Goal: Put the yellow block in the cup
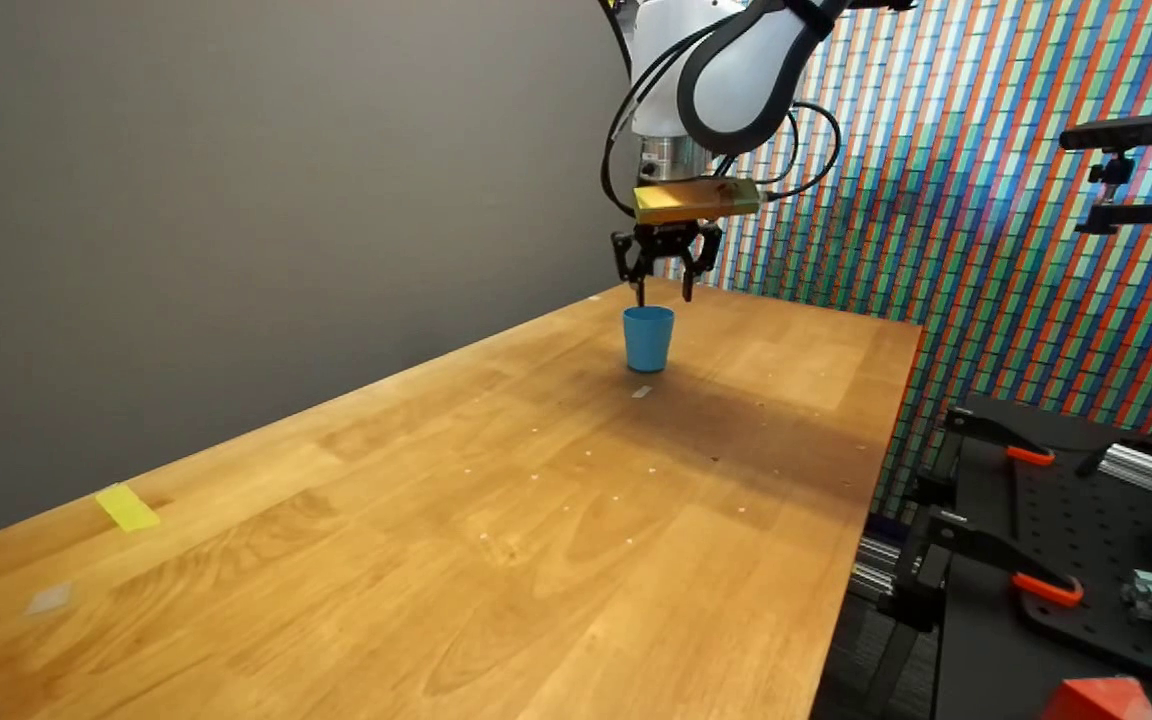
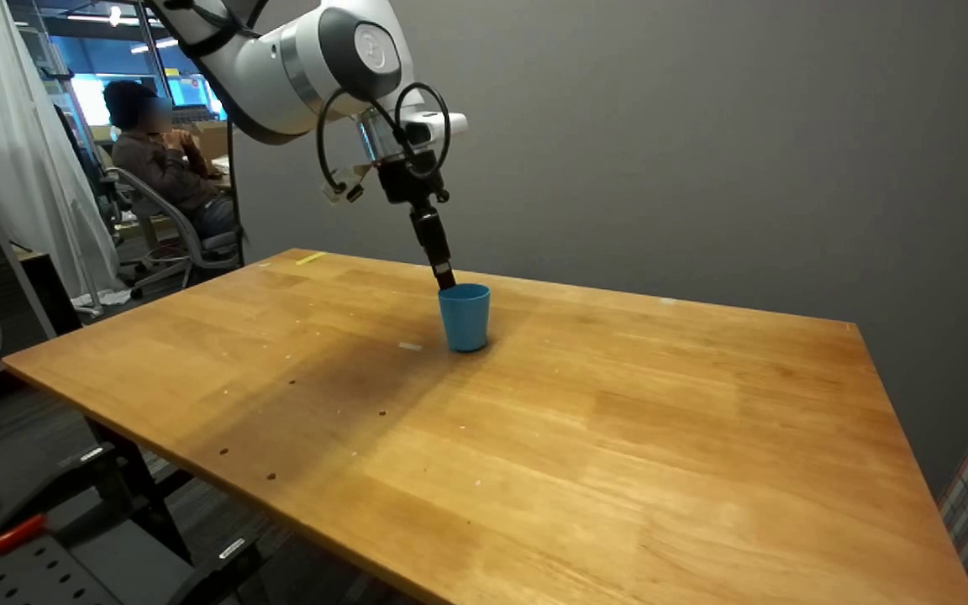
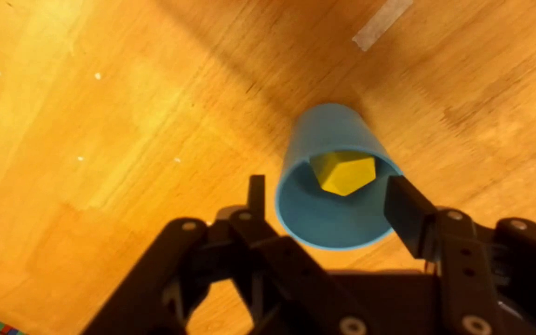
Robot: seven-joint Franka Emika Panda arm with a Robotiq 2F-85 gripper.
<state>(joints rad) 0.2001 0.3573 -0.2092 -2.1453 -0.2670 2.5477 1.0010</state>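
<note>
Yellow block [image 3: 349, 177], lying inside the blue cup [image 3: 331, 128]. Probably light, rigid and hard to damage; its smooth-looking faces could slip under a skewed grip. Should it need lifting out, two opposite sides near its upper edge would seem the best hold, the cup's wall leaving limited room. Appearance: plain yellow, chunky and angular, one bright flat face beside a darker one. Its lower part is hidden, so whether it sits flat or leans cannot be told. The cup stands upright on the wooden counter [image 2: 618, 470]. The hand [image 1: 664, 297] is released, fingers spread near the rim, grasping nothing.
</note>
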